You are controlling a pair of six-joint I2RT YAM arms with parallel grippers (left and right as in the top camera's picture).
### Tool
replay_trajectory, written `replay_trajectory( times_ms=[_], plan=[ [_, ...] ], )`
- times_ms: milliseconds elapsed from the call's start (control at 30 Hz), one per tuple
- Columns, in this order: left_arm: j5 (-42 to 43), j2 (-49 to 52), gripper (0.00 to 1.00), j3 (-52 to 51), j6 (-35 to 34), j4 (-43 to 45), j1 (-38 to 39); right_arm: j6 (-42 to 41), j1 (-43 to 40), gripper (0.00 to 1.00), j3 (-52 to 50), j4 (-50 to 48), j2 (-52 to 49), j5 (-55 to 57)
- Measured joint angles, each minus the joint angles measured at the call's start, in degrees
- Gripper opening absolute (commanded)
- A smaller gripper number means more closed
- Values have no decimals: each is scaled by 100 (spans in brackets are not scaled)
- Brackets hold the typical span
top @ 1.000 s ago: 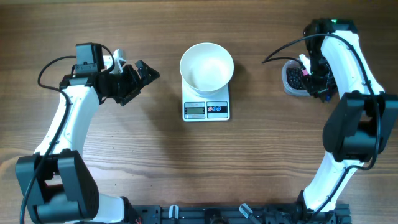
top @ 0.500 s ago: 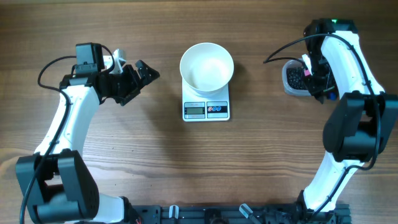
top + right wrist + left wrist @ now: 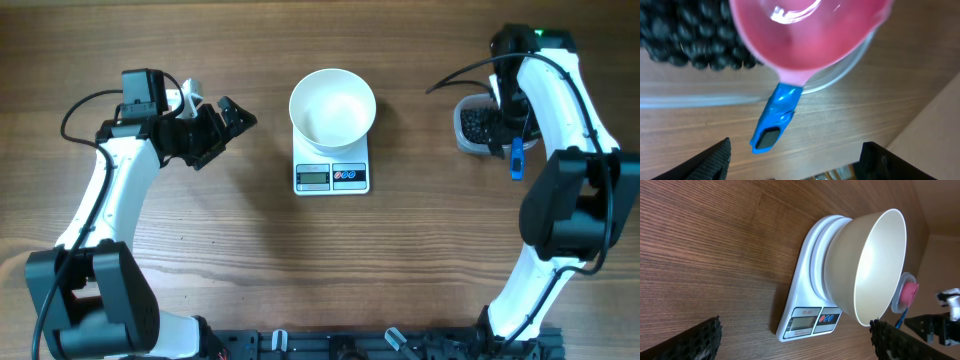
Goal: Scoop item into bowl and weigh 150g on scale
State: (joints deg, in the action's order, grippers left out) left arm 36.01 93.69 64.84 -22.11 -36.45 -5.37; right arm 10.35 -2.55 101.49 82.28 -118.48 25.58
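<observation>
Left claw (image 3: pixel 218 105), left of centre: fingers apart, holding nothing. Right claw (image 3: pixel 795 152), upper right: fingers apart, letting go of pink scoop (image 3: pixel 805 35) at tub (image 3: pixel 461 135) edge. Beads (image 3: pixel 690 40) in tub. Bowl (image 3: pixel 333 108) on scale (image 3: pixel 332 175), top centre of worktop (image 3: pixel 320 260).

Bowl (image 3: pixel 333 107): round, white, smooth plain sides, upright on the scale (image 3: pixel 332 176) platform, mid-counter toward the far side; interior bare white, rim about as wide as the scale. Left wrist view agrees: bowl (image 3: pixel 865 265) seated square on the round platform, not tilted. Scale: small white rectangle, flat on the wooden counter (image 3: pixel 250 250), grey LCD and three round buttons (one red, two blue) on the near edge, sticking out from under the bowl; readout too small to read. Beads (image 3: pixel 473 123): loose heap of tiny round black grains in a clear tub (image 3: pixel 461 140) far right, well apart from the scale; the right wrist view shows them (image 3: pixel 685 40) glossy and packed against the tub wall.
</observation>
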Motion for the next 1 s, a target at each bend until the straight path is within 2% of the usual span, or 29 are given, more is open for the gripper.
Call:
replay_trajectory(
  times_ms=[67,267,400,533,700,1000],
  plan=[
    [0,0,100,0,0,0,0,2,-13,100,48,-144,199,-120],
    [0,0,100,0,0,2,0,87,-452,100,227,-546,1744,-1537],
    [0,0,100,0,0,0,0,90,-1349,100,334,-505,2500,-3008],
    [0,0,100,0,0,0,0,87,-1821,100,251,-522,2516,-4295],
    [0,0,100,0,0,0,0,26,-1875,100,-90,-837,2483,-5421],
    [151,0,100,0,-44,702,0,-4,-1878,100,-131,-1003,2474,-5648]
  ],
)
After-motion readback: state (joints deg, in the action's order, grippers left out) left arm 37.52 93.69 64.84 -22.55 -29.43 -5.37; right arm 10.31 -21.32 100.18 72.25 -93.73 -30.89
